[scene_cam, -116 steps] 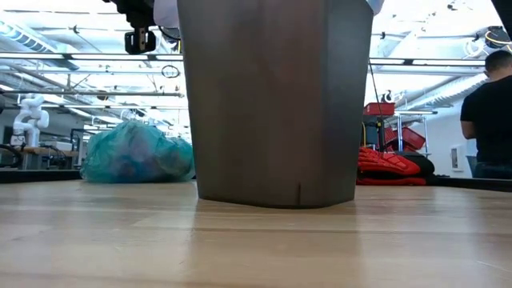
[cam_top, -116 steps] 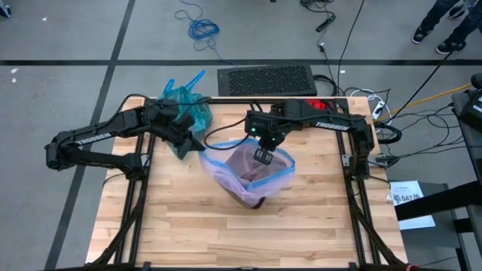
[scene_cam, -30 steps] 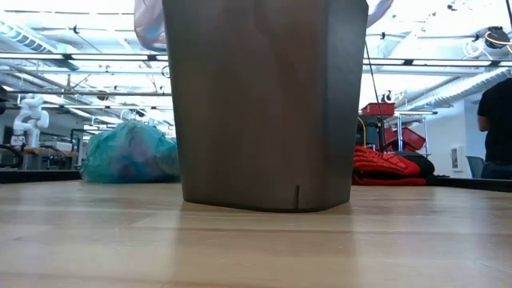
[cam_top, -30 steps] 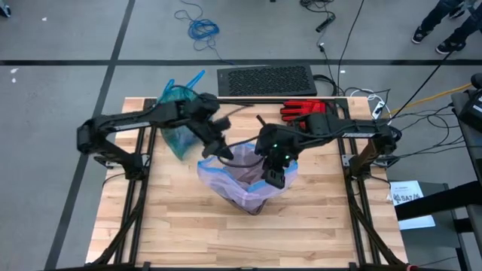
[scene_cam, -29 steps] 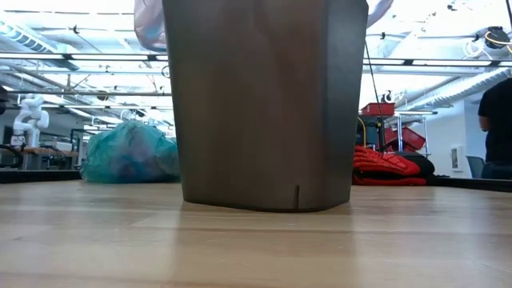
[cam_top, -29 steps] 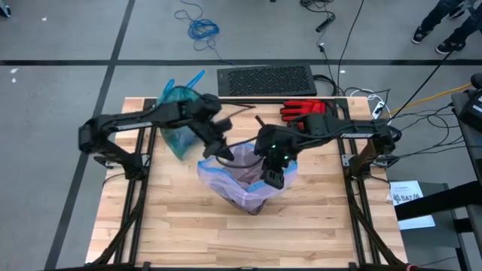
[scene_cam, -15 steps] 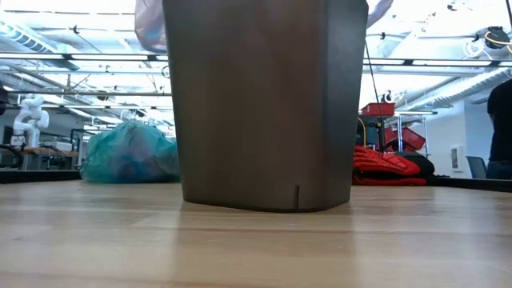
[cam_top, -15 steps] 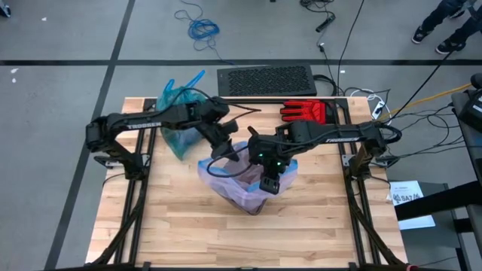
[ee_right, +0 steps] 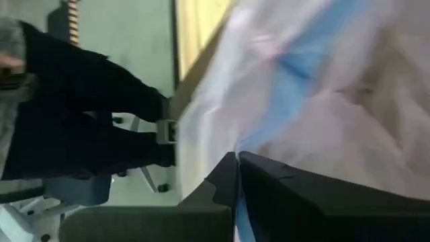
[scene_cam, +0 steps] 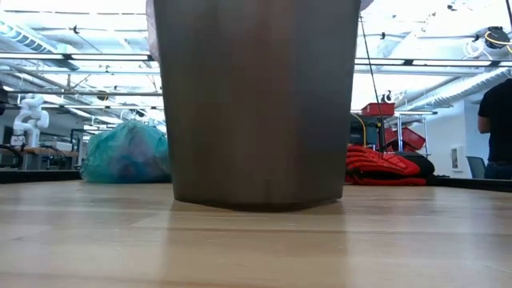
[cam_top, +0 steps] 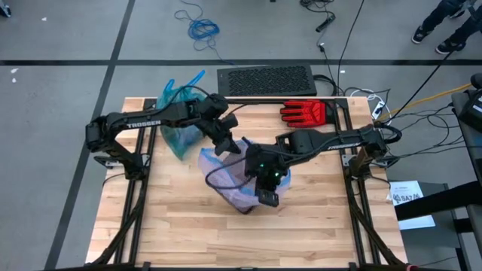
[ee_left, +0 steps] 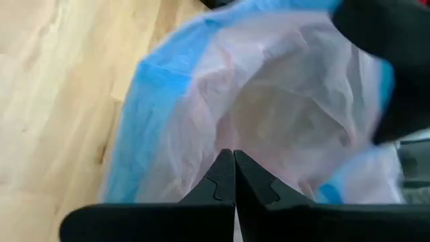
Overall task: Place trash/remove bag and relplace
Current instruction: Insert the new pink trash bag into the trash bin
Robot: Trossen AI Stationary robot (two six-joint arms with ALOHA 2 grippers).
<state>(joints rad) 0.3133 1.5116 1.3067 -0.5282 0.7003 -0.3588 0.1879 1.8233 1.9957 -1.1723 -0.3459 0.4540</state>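
Bin (scene_cam: 256, 104) mid-table (cam_top: 181, 226), lined with replacement bag (cam_top: 226, 162) draped over rim. Left gripper (cam_top: 228, 144) at bag's far-left rim, fingers pressed together on the plastic. Right gripper (cam_top: 269, 197) at bag's near-right rim, fingers likewise closed on the plastic. Full tied bag (cam_top: 181, 113) at far-left of table, behind-left of bin, close to it. Glove (cam_top: 305, 113) at far edge, right of bin. Grille (cam_top: 267, 80) on floor beyond table's far edge. Person (scene_cam: 496, 120) in room beyond table, right side of low view.
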